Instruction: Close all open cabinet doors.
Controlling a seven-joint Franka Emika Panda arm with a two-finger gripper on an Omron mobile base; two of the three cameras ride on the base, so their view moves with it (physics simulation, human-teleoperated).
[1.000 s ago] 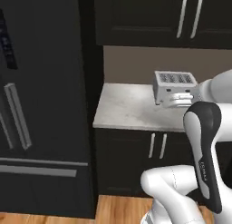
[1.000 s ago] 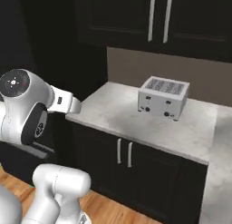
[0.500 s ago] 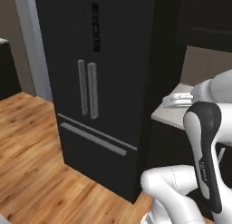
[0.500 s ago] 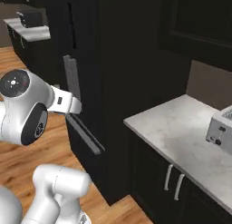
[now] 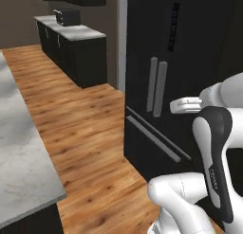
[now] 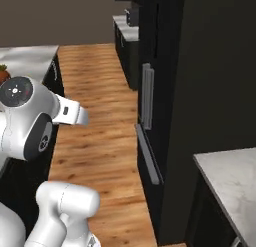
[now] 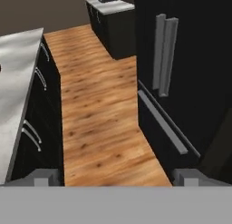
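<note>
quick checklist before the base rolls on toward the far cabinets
1. Gripper empty, jaws wide apart: ok.
2. Wooden floor ahead free of obstacles: ok.
3. Black fridge on the right, both doors flush: ok.
4. Island counter on the left, gap for the base: cannot tell.
5. Far cabinet doors under the distant counter, open or shut: shut.
6. Arm tucked close to the body: ok.

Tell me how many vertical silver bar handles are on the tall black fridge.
2: a left vertical silver bar handle and a right vertical silver bar handle, side by side at the middle of the tall black fridge. A separate horizontal drawer handle sits below them.
</note>
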